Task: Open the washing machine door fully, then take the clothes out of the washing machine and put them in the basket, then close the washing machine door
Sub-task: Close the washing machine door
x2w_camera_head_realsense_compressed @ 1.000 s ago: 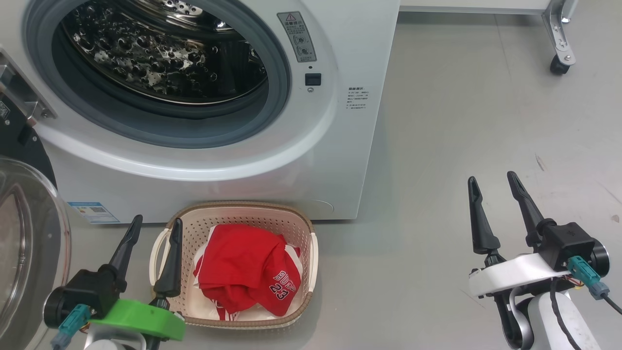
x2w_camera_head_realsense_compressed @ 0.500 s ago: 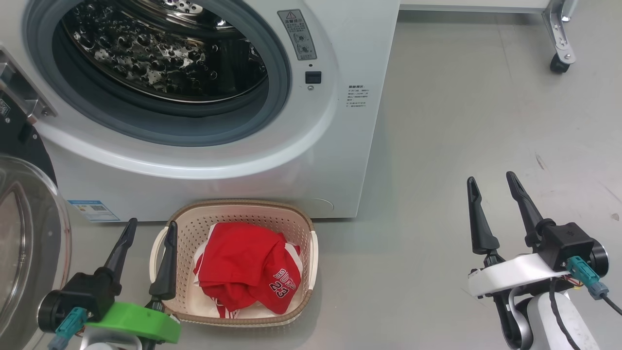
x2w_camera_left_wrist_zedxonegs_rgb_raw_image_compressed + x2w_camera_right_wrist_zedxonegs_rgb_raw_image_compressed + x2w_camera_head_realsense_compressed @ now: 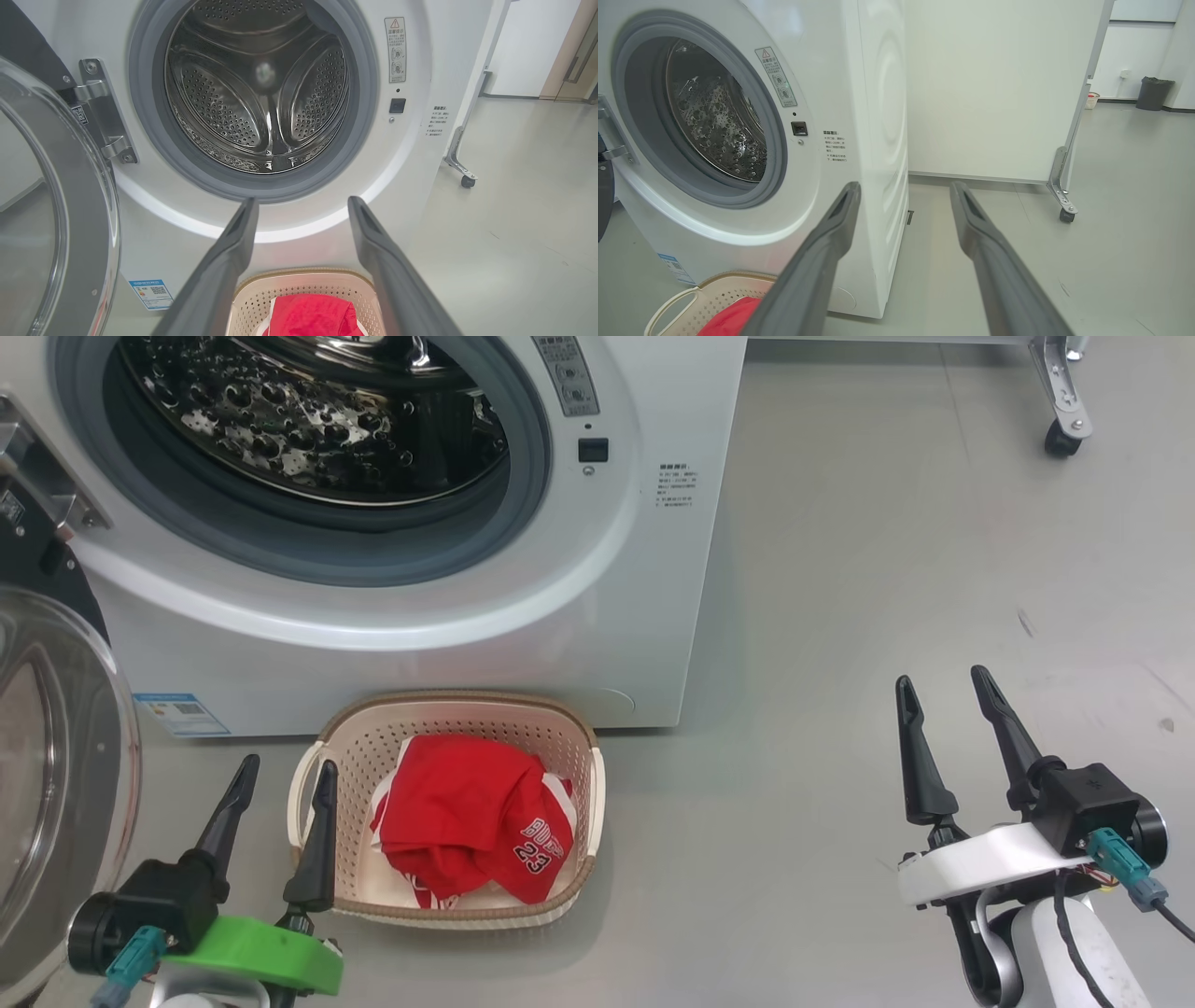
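Head view: "BULLS 23" clothes (image 3: 448,812) in basket (image 3: 448,698); left pincer (image 3: 288,763), right pincer (image 3: 941,676) both apart.

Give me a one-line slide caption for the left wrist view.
Left gripper, jaws open, faces the washing machine, drum empty; door open at left, red clothes in the basket below.

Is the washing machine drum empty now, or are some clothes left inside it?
Empty, as far as visible: the washing machine drum is bare steel in the left wrist view, and the red clothes lie in the basket.
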